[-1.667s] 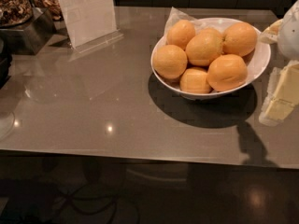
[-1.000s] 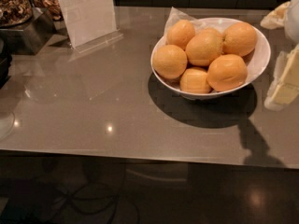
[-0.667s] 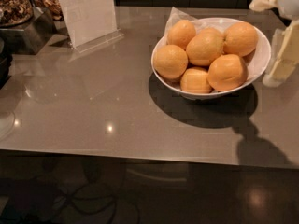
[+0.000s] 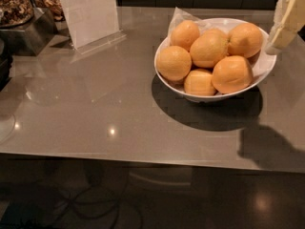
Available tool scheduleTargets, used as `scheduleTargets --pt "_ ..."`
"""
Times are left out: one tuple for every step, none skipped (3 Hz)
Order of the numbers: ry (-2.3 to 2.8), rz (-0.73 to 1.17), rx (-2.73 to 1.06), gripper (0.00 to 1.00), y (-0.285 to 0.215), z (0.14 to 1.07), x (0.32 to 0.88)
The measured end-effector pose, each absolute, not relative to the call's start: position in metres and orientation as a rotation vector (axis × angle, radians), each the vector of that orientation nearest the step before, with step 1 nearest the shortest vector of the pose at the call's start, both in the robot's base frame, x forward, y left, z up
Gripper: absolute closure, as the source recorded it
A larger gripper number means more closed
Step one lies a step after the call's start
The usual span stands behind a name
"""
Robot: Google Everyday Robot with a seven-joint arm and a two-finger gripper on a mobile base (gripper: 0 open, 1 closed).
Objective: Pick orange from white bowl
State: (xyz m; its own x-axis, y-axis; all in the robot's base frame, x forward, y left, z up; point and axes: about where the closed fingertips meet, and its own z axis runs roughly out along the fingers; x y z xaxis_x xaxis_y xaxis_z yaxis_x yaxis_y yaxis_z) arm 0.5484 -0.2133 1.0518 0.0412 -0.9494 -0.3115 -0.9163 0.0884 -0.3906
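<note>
The gripper [image 4: 282, 32] is spread wide open. Pale cream, it hangs at the top right, just above the right rim of the white bowl [image 4: 214, 98]. From the left on the grey table [image 4: 95, 104]: a dish of brown snacks [image 4: 14, 4], a clear stand holding a printed sheet [image 4: 88, 13], then the bowl, heaped with round fruit. The orange [image 4: 208, 49], pale and dimpled, sits on top in the middle.

A glossy grey-brown table [image 4: 95, 113] carries a wide, shallow white ceramic bowl [image 4: 265, 67] at right rear. An upright clear sign holder [image 4: 90, 13] and a dark metal box [image 4: 24, 35] stand at left rear. The cream pincer [image 4: 282, 30] hangs by the bowl's right rim.
</note>
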Motion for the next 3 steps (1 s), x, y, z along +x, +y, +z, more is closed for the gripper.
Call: scheduleTargets --pt "1.867 -0.072 -1.825 0.00 -0.217 1.041 0.558" --pt "1.828 -0.020 -1.848 0.00 -0.226 1.024 0.576" --pt "1.794 0.016 -1.869 0.00 -0.232 1.009 0.597"
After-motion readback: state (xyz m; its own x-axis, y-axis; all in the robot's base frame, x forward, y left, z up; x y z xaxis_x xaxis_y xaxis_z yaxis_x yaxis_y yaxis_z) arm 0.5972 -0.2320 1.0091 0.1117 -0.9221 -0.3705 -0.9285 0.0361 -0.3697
